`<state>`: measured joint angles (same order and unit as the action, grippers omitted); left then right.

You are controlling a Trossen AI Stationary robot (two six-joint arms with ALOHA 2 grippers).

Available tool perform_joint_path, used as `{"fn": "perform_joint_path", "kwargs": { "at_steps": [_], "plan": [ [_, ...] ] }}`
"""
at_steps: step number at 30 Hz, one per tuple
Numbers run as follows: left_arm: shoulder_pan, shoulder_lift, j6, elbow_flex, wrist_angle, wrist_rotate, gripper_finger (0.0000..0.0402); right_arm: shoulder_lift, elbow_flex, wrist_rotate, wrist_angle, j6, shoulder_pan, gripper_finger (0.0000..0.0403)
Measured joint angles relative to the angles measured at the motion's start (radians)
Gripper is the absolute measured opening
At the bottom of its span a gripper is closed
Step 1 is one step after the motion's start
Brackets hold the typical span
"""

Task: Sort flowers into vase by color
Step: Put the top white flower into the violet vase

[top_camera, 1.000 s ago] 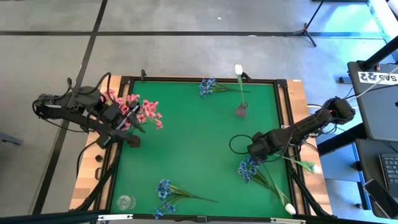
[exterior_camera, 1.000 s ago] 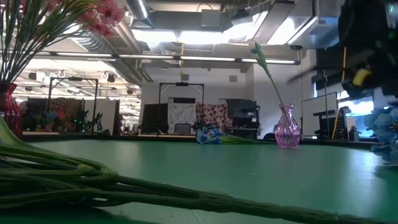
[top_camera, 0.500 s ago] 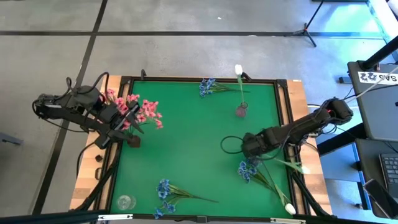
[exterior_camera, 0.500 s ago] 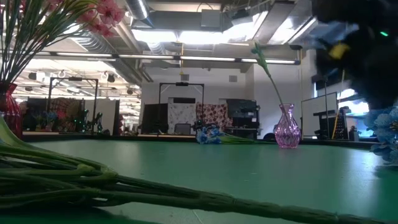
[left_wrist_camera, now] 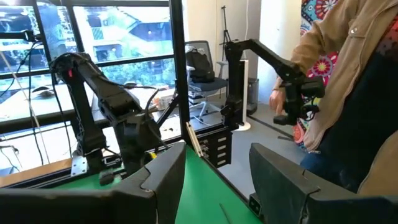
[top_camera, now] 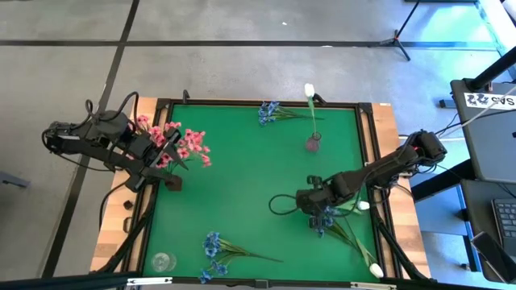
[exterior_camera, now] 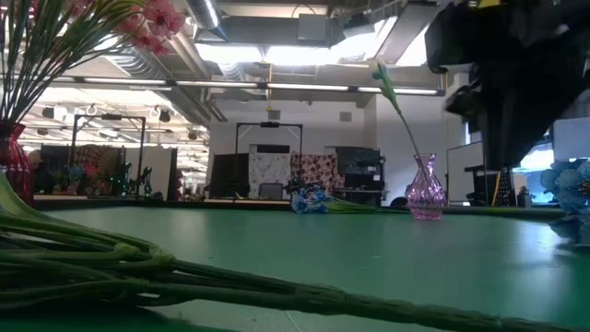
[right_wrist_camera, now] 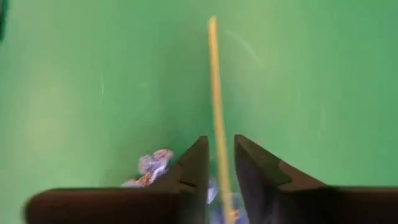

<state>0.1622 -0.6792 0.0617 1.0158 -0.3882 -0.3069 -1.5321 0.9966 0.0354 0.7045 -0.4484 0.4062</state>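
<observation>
Leftward across the green mat the right gripper has slid, a thin green stem running lengthwise between its nearly closed fingers, white tulip-like bud trailing lower right; left gripper waits open, upper left

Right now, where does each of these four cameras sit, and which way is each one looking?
High view: above the table, looking straight down; both arms show, left gripper by the pink flowers, right gripper over the green mat.
Low view: at tabletop height, looking level across to the room; the right arm shows dark at right.
Left wrist view: on the left arm, facing the room and a person; its fingers show.
Right wrist view: facing down at the mat; its fingers straddle a stem.
High and low views share the pink vase.
</observation>
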Motion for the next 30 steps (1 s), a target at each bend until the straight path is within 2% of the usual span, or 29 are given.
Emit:
{"fn": "perform_joint_path", "kwargs": {
  "at_steps": [3, 6, 8, 11, 16, 18, 24, 30],
  "plan": [
    [0.000, 0.000, -0.004, 0.000, 0.000, 0.002, 0.0174, 0.004, 0.061, 0.000, 0.119, -0.354, 0.014, 0.0133],
    [0.000, 0.000, -0.003, 0.000, 0.000, 0.002, 0.0174, 0.004, 0.110, -0.004, 0.327, -0.928, 0.016, 0.0177],
    [0.000, 0.000, 0.002, 0.000, 0.000, 0.002, 0.0174, 0.004, 0.120, -0.020, 0.423, -1.246, 0.033, 0.0199],
    [0.000, 0.000, 0.045, 0.000, 0.000, 0.003, 0.0174, 0.005, 0.094, -0.037, 0.514, -1.537, 0.066, 0.0221],
    [0.000, 0.000, 0.078, 0.000, 0.000, 0.009, 0.0174, 0.004, 0.009, -0.063, 0.467, -1.971, 0.109, 0.0233],
    [0.000, 0.000, 0.072, 0.000, 0.000, 0.008, 0.0174, 0.004, -0.028, -0.074, 0.397, -2.051, 0.119, 0.0234],
    [0.000, 0.008, 0.020, 0.000, 0.001, 0.008, 0.0174, -0.012, -0.181, -0.118, 0.225, -2.071, 0.054, 0.0234],
    [0.000, 0.008, -0.044, 0.000, 0.000, 0.006, 0.0174, -0.006, -0.262, -0.134, 0.189, -2.040, -0.023, 0.0234]
  ]
}}
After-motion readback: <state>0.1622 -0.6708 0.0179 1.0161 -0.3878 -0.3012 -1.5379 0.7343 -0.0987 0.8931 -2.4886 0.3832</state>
